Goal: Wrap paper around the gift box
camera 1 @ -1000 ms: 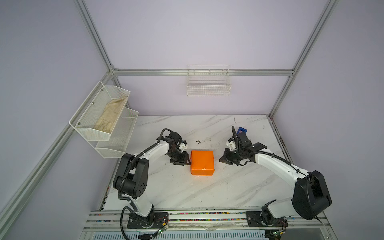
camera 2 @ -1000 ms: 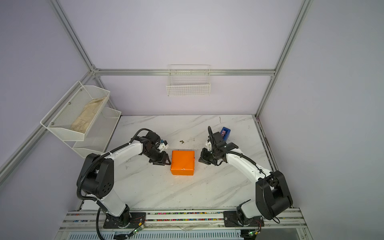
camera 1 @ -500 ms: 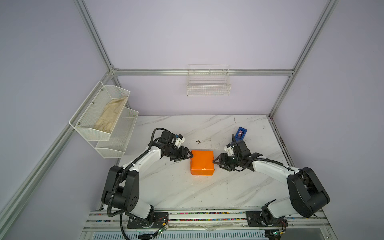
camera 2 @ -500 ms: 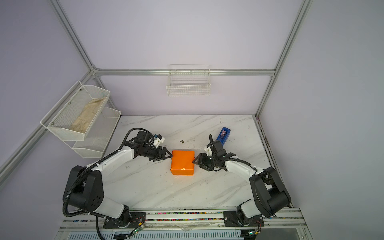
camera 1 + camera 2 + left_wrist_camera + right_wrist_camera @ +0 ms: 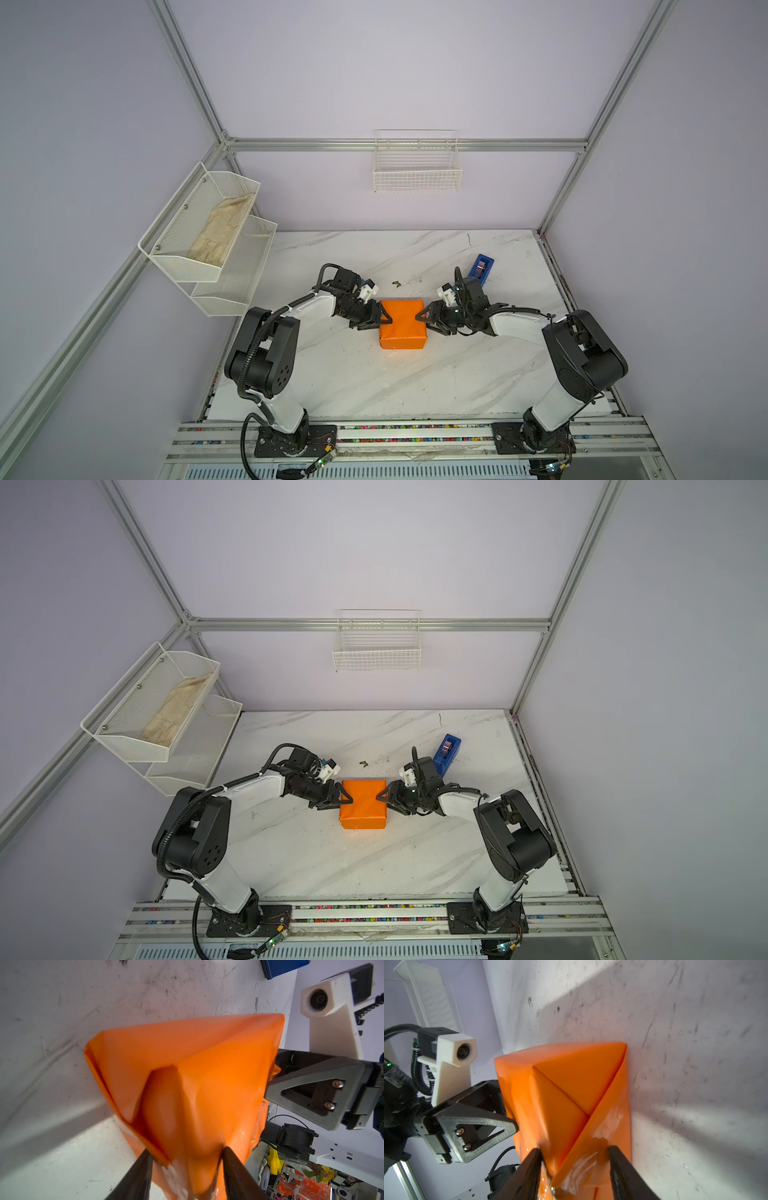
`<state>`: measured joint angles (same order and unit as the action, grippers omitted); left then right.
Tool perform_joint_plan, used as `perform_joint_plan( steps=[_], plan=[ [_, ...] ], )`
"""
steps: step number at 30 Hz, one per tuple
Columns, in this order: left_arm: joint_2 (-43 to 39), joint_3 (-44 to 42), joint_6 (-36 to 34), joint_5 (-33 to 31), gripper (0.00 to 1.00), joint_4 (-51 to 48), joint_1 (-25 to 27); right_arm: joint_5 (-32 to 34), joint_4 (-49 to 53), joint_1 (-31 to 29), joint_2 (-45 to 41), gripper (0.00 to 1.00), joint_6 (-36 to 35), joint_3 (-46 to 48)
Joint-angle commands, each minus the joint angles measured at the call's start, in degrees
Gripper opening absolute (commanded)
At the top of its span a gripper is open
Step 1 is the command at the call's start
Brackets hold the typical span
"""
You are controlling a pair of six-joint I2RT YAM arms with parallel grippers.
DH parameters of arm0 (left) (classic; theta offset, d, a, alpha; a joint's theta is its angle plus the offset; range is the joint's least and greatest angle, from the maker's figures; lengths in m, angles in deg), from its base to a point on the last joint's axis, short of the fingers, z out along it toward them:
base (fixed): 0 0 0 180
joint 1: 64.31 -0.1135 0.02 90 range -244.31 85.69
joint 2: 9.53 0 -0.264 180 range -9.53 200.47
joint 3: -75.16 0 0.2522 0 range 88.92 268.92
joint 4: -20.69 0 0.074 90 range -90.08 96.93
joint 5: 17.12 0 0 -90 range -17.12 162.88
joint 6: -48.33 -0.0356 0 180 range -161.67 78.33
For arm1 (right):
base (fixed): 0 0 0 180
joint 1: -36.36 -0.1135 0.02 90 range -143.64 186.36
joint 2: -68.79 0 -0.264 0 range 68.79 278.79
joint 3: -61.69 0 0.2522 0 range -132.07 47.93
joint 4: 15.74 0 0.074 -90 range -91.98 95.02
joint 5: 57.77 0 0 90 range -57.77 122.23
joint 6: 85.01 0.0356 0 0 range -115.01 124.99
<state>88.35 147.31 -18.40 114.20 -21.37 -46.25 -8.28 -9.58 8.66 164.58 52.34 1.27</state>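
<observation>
White marble tabletop under lilac walls carries the work. In both top views the paper is an orange block, folded shut all round. It lies between the left claw and the right claw, each nosed up to one end of it. The gift box is wholly hidden inside. A blue tape dispenser stands behind the right claw, apart from it.

Left wrist view: the paper fills the space ahead of the left claw, its end flaps lapped into a creased, slightly dented point. The fingers stand parted over that end; whether they pinch the fold or only press it I cannot tell. The right claw sits at the far end.

Right wrist view: the triangular folds are cleaner here, with glossy clear tape just ahead of the right claw. Its jaws are likewise parted against the end, and I cannot tell whether they grip it.

The parcel is probably light, stiff along the box's faces and edges, soft and easily torn at the flaps, and slick where taped. It looks best held across the firm ends, both claws squeezing together, not by a loose flap.
</observation>
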Motion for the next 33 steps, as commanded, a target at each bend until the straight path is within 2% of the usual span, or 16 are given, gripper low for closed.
perform_joint_plan(
  steps=[1,5,13,16,21,24,25,26,27,29,30,33],
  plan=[
    [1.34,2.10,-2.65,-3.26,0.51,-1.80,0.35,1.65,-1.06,-0.34,2.40,0.52,0.87,-2.05],
    [4.25,6.97,-4.60,-4.88,0.51,-4.29,-0.09,2.80,-1.34,-0.34,5.63,0.51,0.57,-6.07],
    [10.95,18.77,-8.75,-6.60,0.51,-9.95,-3.28,3.37,-0.70,-0.25,17.55,0.51,-3.08,-18.76],
    [12.37,20.77,-9.95,-7.25,0.51,-10.73,-4.78,2.74,-0.02,0.01,20.93,0.50,-3.89,-22.51],
    [10.30,21.00,-10.34,-9.53,0.53,-11.11,-7.56,3.92,1.82,0.89,19.66,0.51,-5.14,-24.04],
    [6.16,19.90,-10.69,-12.83,0.60,-11.01,-9.26,8.51,4.45,3.15,14.14,0.58,-6.87,-23.16],
    [4.44,19.35,-10.70,-15.03,0.63,-10.74,-9.81,10.85,5.77,4.37,11.95,0.72,-8.09,-22.59],
    [2.91,18.55,-10.70,-17.17,0.67,-10.42,-10.20,13.08,6.39,5.56,9.90,0.92,-9.03,-21.81],
    [1.07,17.39,-10.70,-19.28,0.74,-9.72,-10.77,15.57,6.89,7.37,7.39,0.97,-9.90,-20.52],
    [-2.37,14.76,-10.49,-23.99,0.96,-8.15,-11.59,19.78,6.52,10.86,2.00,0.97,-13.48,-17.39],
    [-4.14,13.23,-9.71,-26.29,1.00,-7.30,-11.90,23.07,6.40,12.48,-0.91,0.97,-14.99,-15.97],
    [-8.76,8.01,-7.62,-33.84,1.00,-3.09,-12.43,34.65,6.91,15.50,-6.26,0.97,-20.57,-13.73]
  ],
)
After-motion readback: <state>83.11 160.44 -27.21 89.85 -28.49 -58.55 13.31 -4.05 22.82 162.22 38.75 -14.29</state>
